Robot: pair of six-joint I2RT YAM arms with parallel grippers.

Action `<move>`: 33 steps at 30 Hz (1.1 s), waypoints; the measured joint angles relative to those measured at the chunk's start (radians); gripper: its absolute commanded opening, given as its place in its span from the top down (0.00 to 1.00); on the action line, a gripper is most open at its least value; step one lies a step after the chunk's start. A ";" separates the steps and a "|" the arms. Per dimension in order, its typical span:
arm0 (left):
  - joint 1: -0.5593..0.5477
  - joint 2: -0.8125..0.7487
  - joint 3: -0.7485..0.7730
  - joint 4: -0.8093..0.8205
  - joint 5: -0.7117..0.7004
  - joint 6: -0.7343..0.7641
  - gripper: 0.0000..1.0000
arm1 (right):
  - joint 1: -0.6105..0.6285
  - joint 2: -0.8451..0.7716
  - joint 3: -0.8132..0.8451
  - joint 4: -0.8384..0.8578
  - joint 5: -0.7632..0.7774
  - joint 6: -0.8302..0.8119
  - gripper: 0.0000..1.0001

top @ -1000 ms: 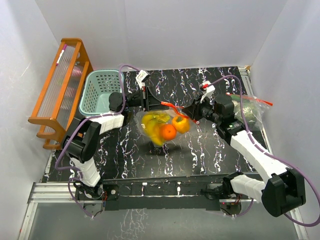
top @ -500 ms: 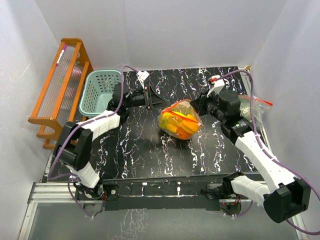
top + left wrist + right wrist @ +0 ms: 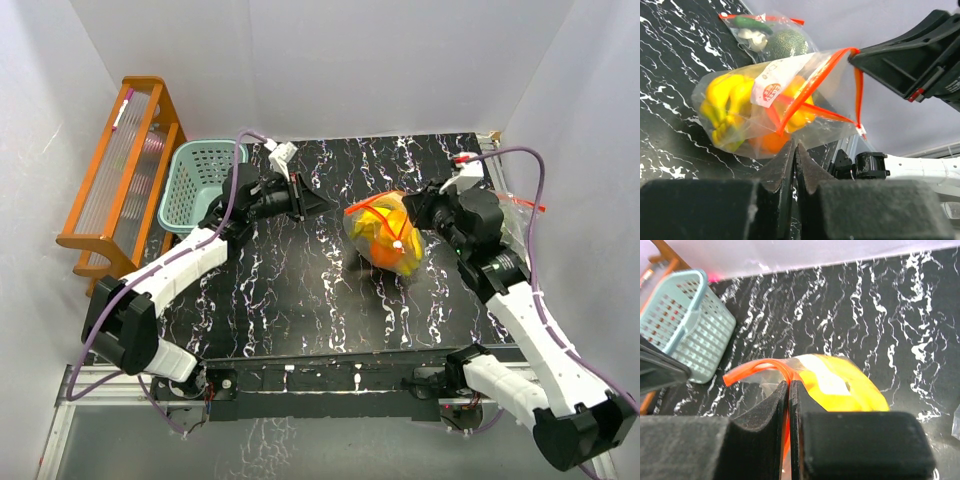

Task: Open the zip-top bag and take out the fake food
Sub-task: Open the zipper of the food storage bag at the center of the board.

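Observation:
The clear zip-top bag [image 3: 385, 238] with a red zip strip hangs at the table's middle right. The fake food is inside: a yellow banana bunch [image 3: 722, 107], a round orange [image 3: 769, 142] and orange-yellow pieces [image 3: 388, 228]. My right gripper [image 3: 418, 212] is shut on the bag's red zip strip [image 3: 757, 366] and holds the bag up by it. My left gripper [image 3: 322, 203] is shut and empty. It is just left of the bag and apart from it. In the left wrist view the bag [image 3: 785, 100] hangs beyond my shut fingertips [image 3: 788, 150].
A second clear bag [image 3: 510, 215] with green pieces lies at the right edge, behind my right arm, and shows in the left wrist view [image 3: 772, 37]. A teal slatted basket [image 3: 200, 180] stands at the back left, beside a wooden rack [image 3: 120, 170].
My left gripper has let go of the bag and shut. My right gripper has carried the bag to the right, and the bag has swung with it.

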 measured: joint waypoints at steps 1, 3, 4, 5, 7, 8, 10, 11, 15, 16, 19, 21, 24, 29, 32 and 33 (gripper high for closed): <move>-0.008 0.001 0.000 -0.012 -0.001 0.007 1.00 | 0.000 -0.025 -0.013 0.016 -0.001 0.006 0.92; -0.021 0.003 0.000 -0.021 -0.002 0.016 1.00 | -0.001 -0.035 -0.028 0.045 -0.014 0.019 0.92; -0.029 0.004 0.000 -0.023 -0.002 0.020 1.00 | -0.001 -0.031 -0.034 0.060 -0.027 0.025 0.92; -0.040 0.005 0.000 -0.023 0.000 0.023 1.00 | 0.000 -0.020 -0.045 0.083 -0.043 0.035 0.92; -0.066 0.005 0.000 -0.022 0.000 0.024 1.00 | 0.001 0.006 -0.077 0.127 -0.076 0.050 0.92; -0.082 0.005 -0.002 -0.019 -0.001 0.026 1.00 | 0.001 0.030 -0.102 0.143 -0.093 0.060 0.92; -0.117 0.005 -0.010 -0.006 -0.001 0.027 0.99 | 0.003 0.068 -0.156 0.163 -0.127 0.079 0.92; -0.140 0.005 -0.021 0.000 -0.001 0.027 0.93 | 0.006 0.083 -0.180 0.167 -0.143 0.089 0.92; -0.205 0.018 -0.056 0.012 -0.008 0.031 0.63 | 0.011 0.101 -0.264 0.192 -0.195 0.122 0.92; -0.220 0.031 -0.057 0.015 -0.011 0.032 0.60 | 0.013 0.101 -0.281 0.203 -0.206 0.129 0.92; -0.254 0.082 -0.058 0.022 -0.025 0.030 0.59 | 0.014 0.101 -0.290 0.216 -0.223 0.142 0.92; -0.266 0.113 -0.062 0.023 -0.032 0.029 0.65 | 0.014 0.094 -0.290 0.227 -0.230 0.144 0.92; -0.280 0.148 -0.082 0.022 -0.062 0.032 0.71 | 0.014 0.077 -0.289 0.233 -0.238 0.143 0.92; -0.294 0.154 -0.118 0.005 -0.143 0.047 0.61 | 0.014 0.050 -0.288 0.235 -0.260 0.143 0.92; -0.296 0.154 -0.118 0.013 -0.199 0.058 0.45 | 0.014 0.042 -0.288 0.235 -0.284 0.141 0.92; -0.296 0.154 -0.118 0.017 -0.215 0.061 0.42 | 0.014 0.041 -0.288 0.235 -0.293 0.140 0.92</move>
